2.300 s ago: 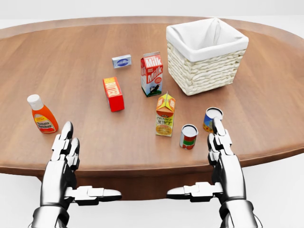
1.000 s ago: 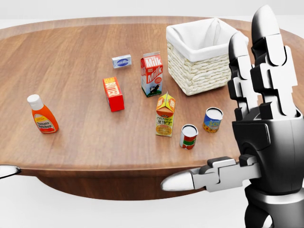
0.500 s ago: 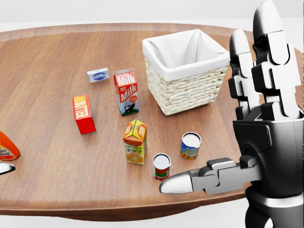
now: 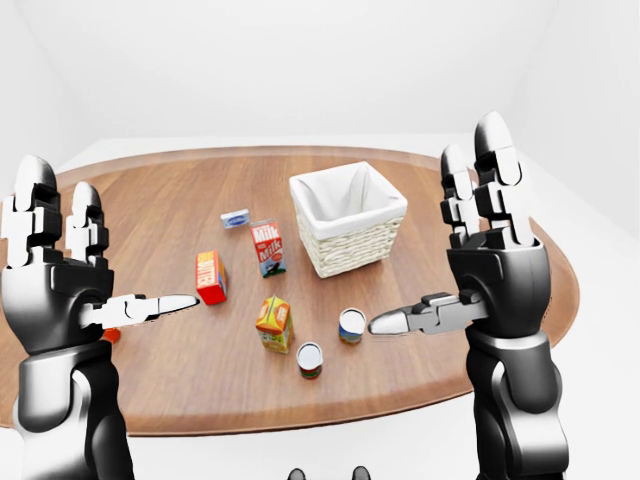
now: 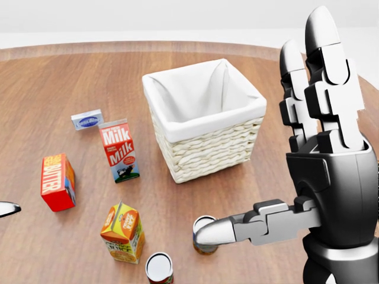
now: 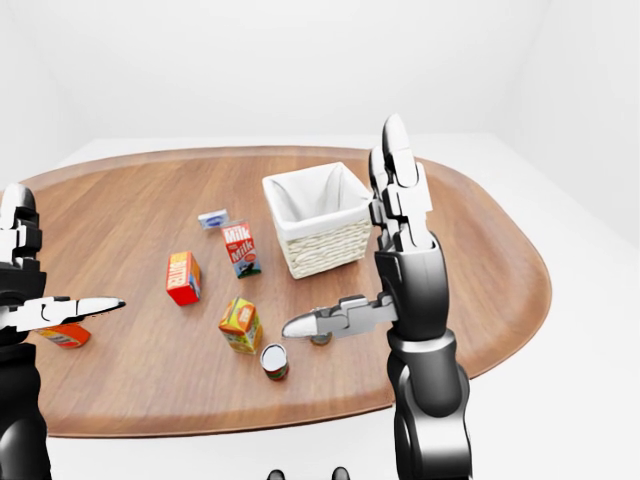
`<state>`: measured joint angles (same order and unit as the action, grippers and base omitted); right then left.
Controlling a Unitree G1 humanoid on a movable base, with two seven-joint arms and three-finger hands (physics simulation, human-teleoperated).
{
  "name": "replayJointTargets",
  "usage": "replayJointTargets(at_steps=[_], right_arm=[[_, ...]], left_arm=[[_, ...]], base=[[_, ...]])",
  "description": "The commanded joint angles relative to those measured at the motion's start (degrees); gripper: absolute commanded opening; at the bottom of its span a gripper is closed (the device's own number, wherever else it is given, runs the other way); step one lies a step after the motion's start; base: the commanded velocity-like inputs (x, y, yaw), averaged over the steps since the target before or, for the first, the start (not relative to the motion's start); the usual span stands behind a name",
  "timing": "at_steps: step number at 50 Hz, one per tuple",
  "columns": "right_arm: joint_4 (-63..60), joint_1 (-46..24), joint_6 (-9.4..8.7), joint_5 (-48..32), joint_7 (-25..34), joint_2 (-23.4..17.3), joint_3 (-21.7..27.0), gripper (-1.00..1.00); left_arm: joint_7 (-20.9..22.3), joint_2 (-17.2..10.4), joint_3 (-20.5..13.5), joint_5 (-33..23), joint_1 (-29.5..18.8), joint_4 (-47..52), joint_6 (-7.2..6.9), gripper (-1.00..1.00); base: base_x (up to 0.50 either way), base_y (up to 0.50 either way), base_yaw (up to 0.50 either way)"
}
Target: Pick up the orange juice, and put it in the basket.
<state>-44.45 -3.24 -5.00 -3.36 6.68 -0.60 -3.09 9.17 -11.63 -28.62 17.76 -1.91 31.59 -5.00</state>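
The orange juice carton (image 5: 123,232) stands upright on the wooden table, low and left of centre in the head view. Above and to its right is the white-lined wicker basket (image 5: 207,155), which holds nothing that I can see. My right hand (image 4: 428,232) is raised at the right, open, fingers pointing up and thumb reaching left above a can, apart from the carton. My left hand (image 4: 120,240) is raised at the left, open too, holding nothing. Only its thumb tip shows at the left edge of the head view.
A milk carton (image 5: 121,151), a red butter box (image 5: 57,182) and a small blue box (image 5: 87,119) stand left of the basket. Two cans (image 5: 159,267) sit right of the juice, one partly behind my right thumb. A ketchup bottle (image 6: 65,335) lies far left.
The camera has moved in and to the right, so everything shifts left and down and looks larger. Both hands have risen from low at the table edge to upright.
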Motion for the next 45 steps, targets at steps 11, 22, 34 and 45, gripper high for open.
replayJointTargets(at_steps=[11,22,34,45], right_arm=[[0.3,0.5,0.0,-3.2,1.0,0.2,-1.3,1.0],[-0.3,0.7,0.0,-2.9,1.3,0.3,-1.3,1.0],[0.0,0.6,0.0,-4.9,2.0,-0.1,-1.6,1.0],[0.6,-1.7,0.0,-9.8,5.6,-0.5,-2.6,1.0]], left_arm=[[0.1,0.0,-0.3,0.2,0.2,0.6,0.0,1.0],[0.1,-0.2,0.0,0.0,-0.2,-0.5,0.0,1.0],[0.1,-0.2,-0.1,0.1,-0.2,-0.3,0.0,1.0],[0.1,-0.2,0.0,0.1,-0.1,-0.2,0.0,1.0]], base=[[0.5,-0.01,0.0],[0.5,0.01,0.0],[0.09,0.01,0.0],[0.0,0.0,0.0]])
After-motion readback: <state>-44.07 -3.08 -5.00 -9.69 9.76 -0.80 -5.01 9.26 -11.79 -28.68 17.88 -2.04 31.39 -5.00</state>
